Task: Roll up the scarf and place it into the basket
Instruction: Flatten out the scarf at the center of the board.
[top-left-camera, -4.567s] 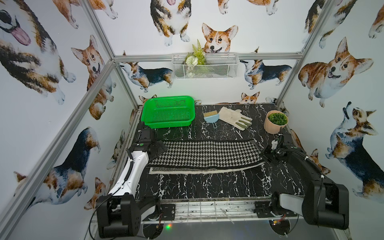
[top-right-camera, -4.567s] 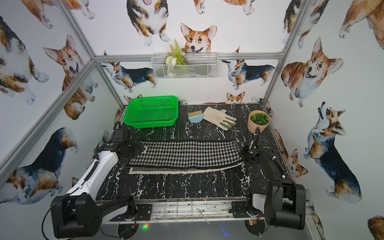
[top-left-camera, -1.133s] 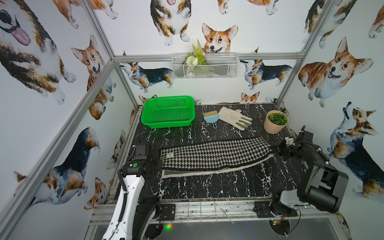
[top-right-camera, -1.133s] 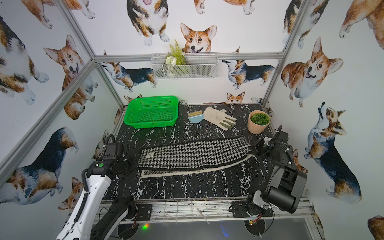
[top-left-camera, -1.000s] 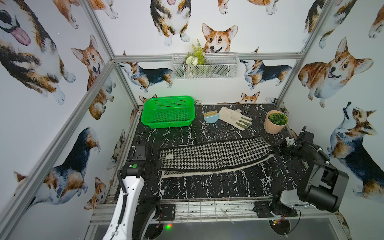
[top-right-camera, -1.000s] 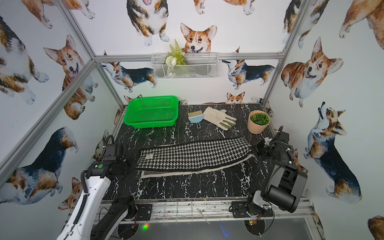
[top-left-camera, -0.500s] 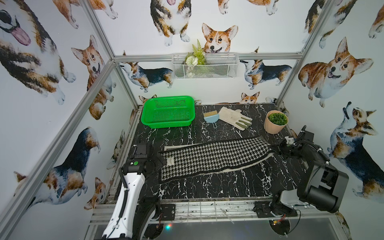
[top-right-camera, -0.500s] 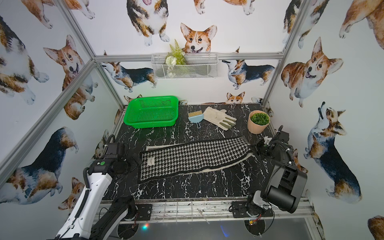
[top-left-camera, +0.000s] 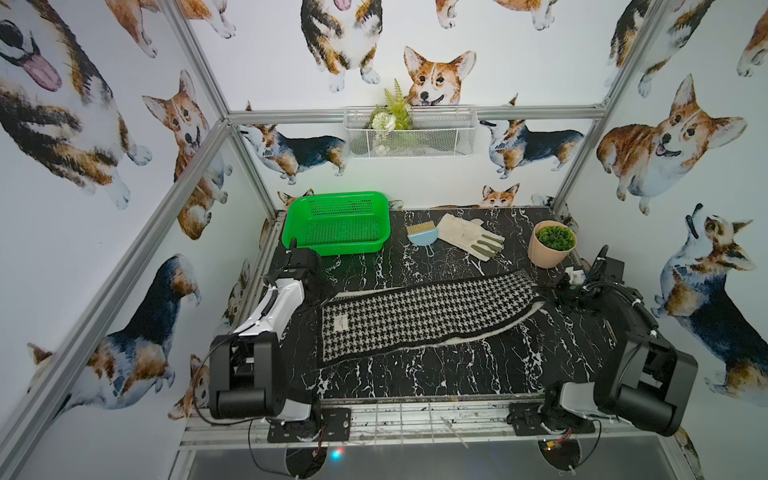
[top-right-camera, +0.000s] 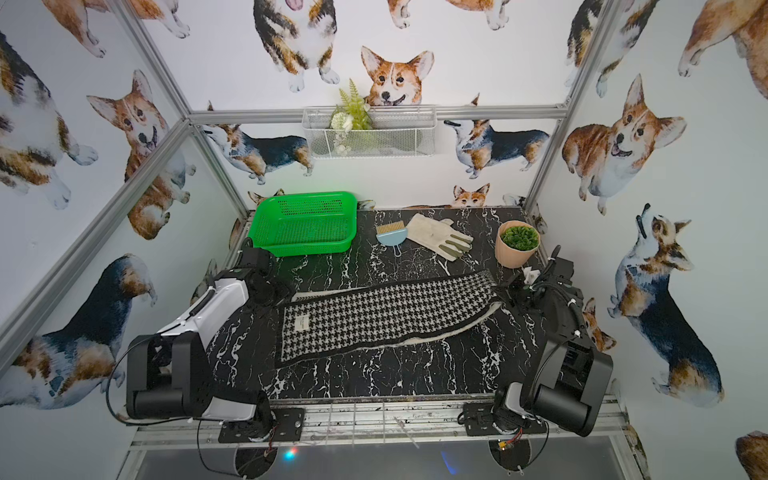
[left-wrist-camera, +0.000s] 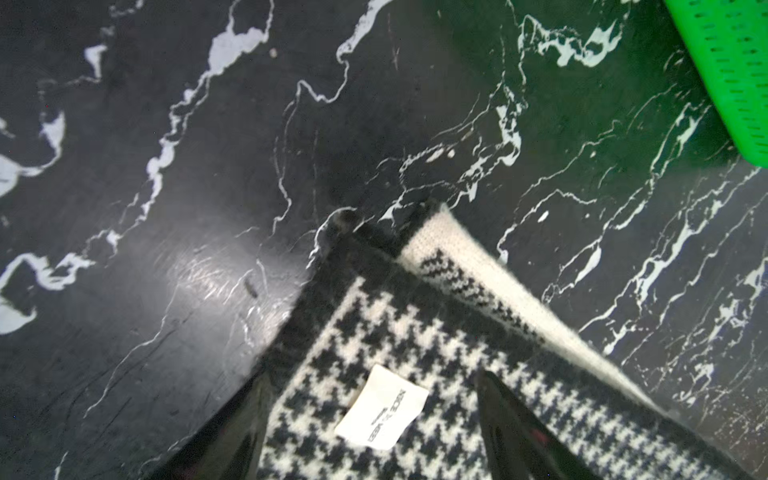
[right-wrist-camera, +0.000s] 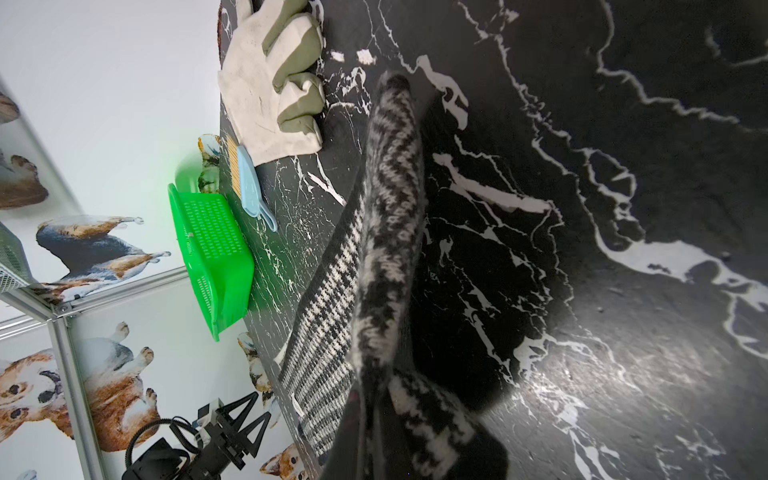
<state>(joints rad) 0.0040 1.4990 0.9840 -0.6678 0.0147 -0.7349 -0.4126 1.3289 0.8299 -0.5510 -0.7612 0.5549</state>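
Observation:
The scarf (top-left-camera: 428, 316) (top-right-camera: 386, 316) lies lengthwise across the black marble table, houndstooth face up, with its white label (left-wrist-camera: 382, 411) near the left end. A cream-edged herringbone layer (left-wrist-camera: 465, 266) peeks out from under that end. My left gripper (top-left-camera: 323, 293) (top-right-camera: 279, 294) (left-wrist-camera: 374, 376) hovers open over the scarf's far left corner, with nothing between its fingers. My right gripper (top-left-camera: 557, 291) (top-right-camera: 512, 294) (right-wrist-camera: 374, 436) is shut on the scarf's right end (right-wrist-camera: 390, 199), which is lifted slightly. The green basket (top-left-camera: 336, 224) (top-right-camera: 303, 224) (right-wrist-camera: 212, 249) stands at the back left, with nothing in it.
A cream glove (top-left-camera: 469, 237), a small blue brush (top-left-camera: 422, 237) and a pink pot with a plant (top-left-camera: 555, 249) sit along the back. A white wire basket (top-left-camera: 409, 133) hangs on the rear wall. Aluminium frame posts border the table.
My left gripper has opened and let go of the scarf's left end, which now lies flat with the label up. The left arm has risen. The right gripper has stayed put.

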